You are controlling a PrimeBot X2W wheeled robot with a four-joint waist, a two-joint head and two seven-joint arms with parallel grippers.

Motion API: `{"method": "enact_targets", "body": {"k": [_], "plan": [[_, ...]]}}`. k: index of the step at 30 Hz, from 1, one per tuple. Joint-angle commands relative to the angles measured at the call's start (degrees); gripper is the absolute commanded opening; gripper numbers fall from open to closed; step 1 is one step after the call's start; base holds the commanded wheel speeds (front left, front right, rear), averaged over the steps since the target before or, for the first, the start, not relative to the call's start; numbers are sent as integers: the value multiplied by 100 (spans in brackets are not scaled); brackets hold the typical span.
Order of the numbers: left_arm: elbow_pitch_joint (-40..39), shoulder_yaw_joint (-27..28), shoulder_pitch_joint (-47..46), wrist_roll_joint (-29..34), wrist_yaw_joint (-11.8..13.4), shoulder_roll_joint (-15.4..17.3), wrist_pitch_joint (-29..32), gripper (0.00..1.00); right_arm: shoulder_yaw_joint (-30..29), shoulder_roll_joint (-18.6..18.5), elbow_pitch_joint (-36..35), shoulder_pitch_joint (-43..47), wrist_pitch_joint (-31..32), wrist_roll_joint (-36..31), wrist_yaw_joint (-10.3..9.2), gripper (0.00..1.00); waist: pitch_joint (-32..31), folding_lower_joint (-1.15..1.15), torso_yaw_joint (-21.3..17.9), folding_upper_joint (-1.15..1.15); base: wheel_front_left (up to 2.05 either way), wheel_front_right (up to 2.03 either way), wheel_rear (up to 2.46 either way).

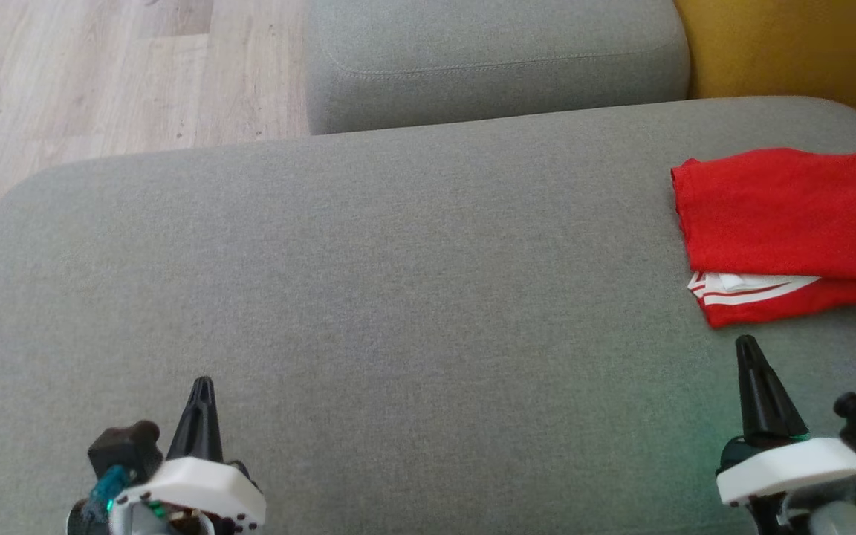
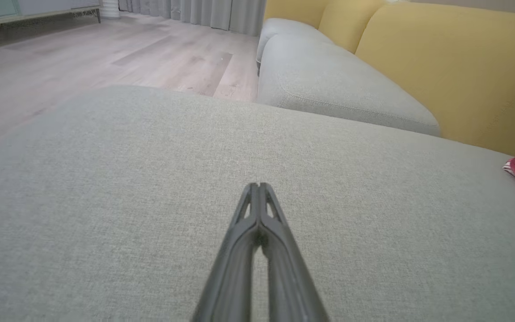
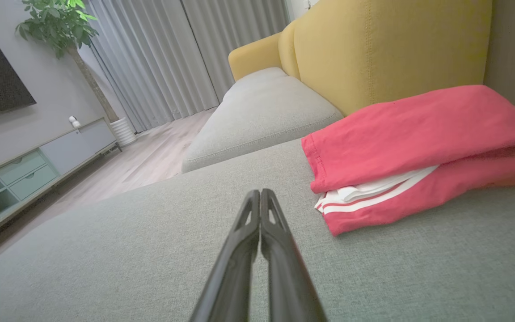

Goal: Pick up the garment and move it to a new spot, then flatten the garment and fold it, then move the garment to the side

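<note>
The garment point(image 1: 792, 223) was red with white stripes. It lay folded in a flat stack at the far right of the gray seat point(image 1: 398, 260), close to the yellow back point(image 1: 785, 44). Nothing touched it.

Your right claw point(image 1: 746, 343) sat just in front of it, near but apart, its 2 fingers pressed together and holding nothing. Your left claw point(image 1: 203, 383) was well apart from it, low on the left, also pressed together and empty.

To me, the last step, moving the garment to the side, looked done or almost done. If you wanted it farther over, you would have had to spread the right claw first. Then you would pinch the folded edge through all the layers, so the stack would not fall open.
</note>
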Motion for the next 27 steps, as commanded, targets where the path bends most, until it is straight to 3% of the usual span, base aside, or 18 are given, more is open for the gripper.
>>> {"method": "enact_targets", "body": {"k": [1, 27], "plan": [[-223, 111, -291, -171, -45, 4, 35, 0, -90, -25, -196, -290, 40, 157, 5, 0, 3, 0, 1, 0, 0, 0, 0], [-280, 378, -406, -1893, -295, 6, 465, 0, -359, 175, -215, -405, 470, 1614, 15, 0, 48, 0, 23, 0, 0, 0, 0]]}}
